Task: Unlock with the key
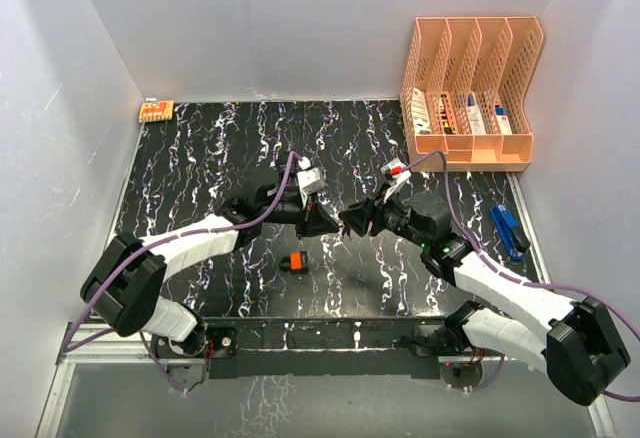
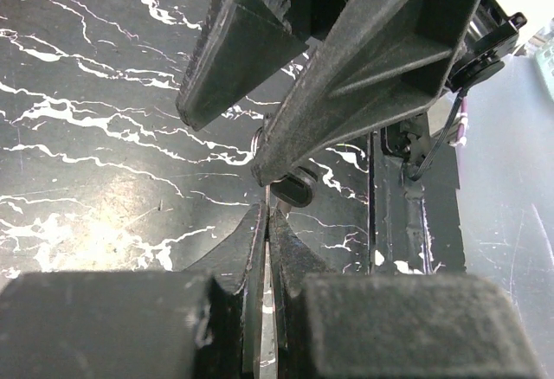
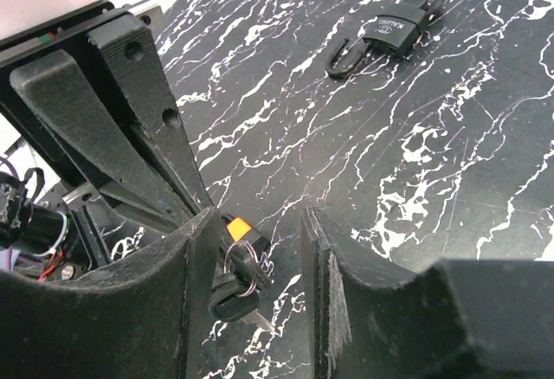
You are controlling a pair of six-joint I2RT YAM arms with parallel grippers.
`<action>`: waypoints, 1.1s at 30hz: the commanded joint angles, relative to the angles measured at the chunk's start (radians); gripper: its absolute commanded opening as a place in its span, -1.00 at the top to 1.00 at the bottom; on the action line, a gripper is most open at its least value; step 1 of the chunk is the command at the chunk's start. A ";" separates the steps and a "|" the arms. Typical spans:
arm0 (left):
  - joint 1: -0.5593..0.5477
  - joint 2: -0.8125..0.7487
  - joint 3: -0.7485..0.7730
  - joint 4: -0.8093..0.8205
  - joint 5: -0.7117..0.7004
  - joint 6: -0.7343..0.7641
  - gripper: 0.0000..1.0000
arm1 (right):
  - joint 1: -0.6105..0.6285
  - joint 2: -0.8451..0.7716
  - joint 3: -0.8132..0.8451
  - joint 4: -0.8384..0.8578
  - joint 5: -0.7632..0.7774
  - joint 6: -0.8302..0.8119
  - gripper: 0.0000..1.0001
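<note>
- Left gripper (image 2: pixel 267 223) pinched narrow on a key (image 2: pixel 267 305), only a thin silver sliver of blade showing between the two fingers.
- Just ahead of those fingertips, a black key head (image 2: pixel 294 190) and a wire ring (image 2: pixel 257 141), both touching or nearly touching the tip of one right-gripper finger (image 2: pixel 363 76).
- Right gripper (image 3: pixel 264 219) parted to a moderate gap, gripping nothing.
- Key bunch (image 3: pixel 235 266) close against the inside of that gripper's left finger, with a black-and-orange thing lying on the table behind it and a silver blade poking out below.
- Left gripper's fingers (image 3: pixel 164 163) slanting down to end right at the bunch.
- From overhead, both grippers tip to tip over the marbled black table (image 1: pixel 200 158), black-and-orange thing (image 1: pixel 293 262) just to the near side of the left gripper (image 1: pixel 322 223).
- Padlock (image 3: pixel 394 31) flat on the table, well beyond the right gripper and off to its right, apart from both arms, shackle curving out like a hook.
</note>
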 commanded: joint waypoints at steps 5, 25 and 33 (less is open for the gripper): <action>0.027 -0.015 0.027 0.096 0.081 -0.066 1.00 | -0.009 -0.013 -0.035 0.114 -0.044 0.008 0.29; 0.038 0.027 0.027 0.122 0.038 -0.115 0.89 | -0.018 -0.024 -0.058 0.174 -0.048 0.035 1.00; 0.043 -0.101 -0.062 0.113 -0.227 -0.088 -0.15 | -0.037 -0.061 -0.083 0.180 -0.012 0.037 1.00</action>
